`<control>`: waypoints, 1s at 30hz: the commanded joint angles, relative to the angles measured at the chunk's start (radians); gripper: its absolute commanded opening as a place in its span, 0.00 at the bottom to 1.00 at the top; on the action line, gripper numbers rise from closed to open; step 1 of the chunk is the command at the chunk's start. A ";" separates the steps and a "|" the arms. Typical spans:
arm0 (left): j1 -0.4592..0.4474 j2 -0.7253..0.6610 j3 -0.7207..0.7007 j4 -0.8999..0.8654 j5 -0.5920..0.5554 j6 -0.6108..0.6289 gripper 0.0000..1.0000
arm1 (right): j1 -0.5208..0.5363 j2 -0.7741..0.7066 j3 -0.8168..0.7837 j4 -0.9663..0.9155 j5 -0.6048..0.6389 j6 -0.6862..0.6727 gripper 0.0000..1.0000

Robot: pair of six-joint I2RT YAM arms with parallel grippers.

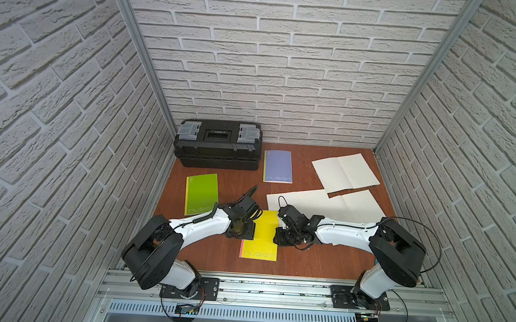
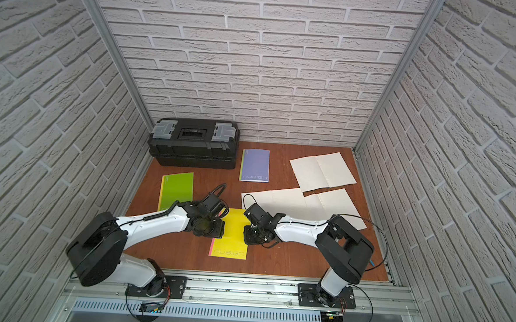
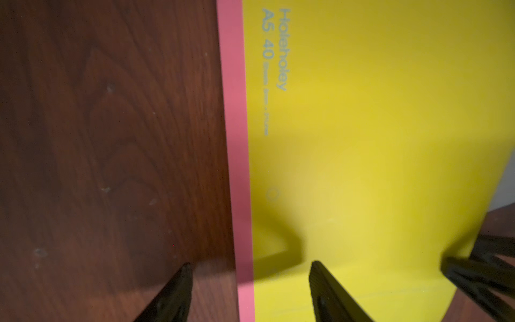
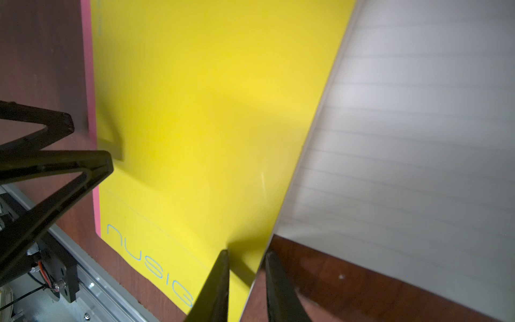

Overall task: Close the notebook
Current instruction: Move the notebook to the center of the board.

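Right. The yellow notebook (image 1: 261,243) lies near the middle of the tabletop's (image 1: 306,261) front edge. Its pink spine strip faces the left edge and the cover is all but down.

Handling: a thin, light thing, soft card cover over lined paper, so it should bend readily. The free edge looks bowed up a little. The cover is smooth and probably slippery under hard plastic. I'd guess a sideways push would slide the whole book on the wood. Best hold, I'd judge, is the free long edge, with a press near the spine to stop it skating.

Left jaws: spread wide across the spine strip, one over bare wood and one over the cover, gripping nothing. Right jaws: nearly together, on either side of the cover's free edge. Whether they bite it, I cannot tell.

Tabletop: flat reddish wood grain with a few scuffs. A black toolbox (image 1: 218,144) sits at the back left corner. A green notebook (image 1: 202,193) lies by the left edge and a blue notebook (image 1: 278,166) toward the back, both shut. Two open notebooks (image 1: 345,172) lie toward the right edge. Brick-pattern walls (image 1: 286,63) close in on three sides, and a metal rail (image 1: 274,289) runs along the front.
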 commanded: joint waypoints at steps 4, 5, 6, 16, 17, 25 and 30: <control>0.020 0.008 -0.046 0.031 0.008 -0.010 0.66 | 0.026 0.052 0.059 -0.005 -0.009 -0.001 0.23; 0.025 0.005 -0.052 0.036 0.009 -0.011 0.66 | 0.029 0.056 0.066 -0.004 -0.011 -0.002 0.23; 0.029 0.002 -0.058 0.042 0.013 -0.012 0.66 | 0.029 0.061 0.075 -0.005 -0.011 -0.004 0.23; 0.095 -0.003 -0.091 0.069 0.029 0.001 0.66 | 0.029 0.138 0.205 -0.042 -0.010 -0.048 0.23; 0.102 -0.003 -0.095 0.070 0.028 0.002 0.66 | 0.030 0.147 0.217 -0.045 -0.011 -0.053 0.23; 0.163 0.000 -0.115 0.090 0.034 0.016 0.66 | 0.020 0.237 0.318 -0.059 -0.022 -0.079 0.23; 0.207 0.015 -0.115 0.108 0.035 0.030 0.66 | 0.006 0.284 0.380 -0.075 -0.028 -0.099 0.23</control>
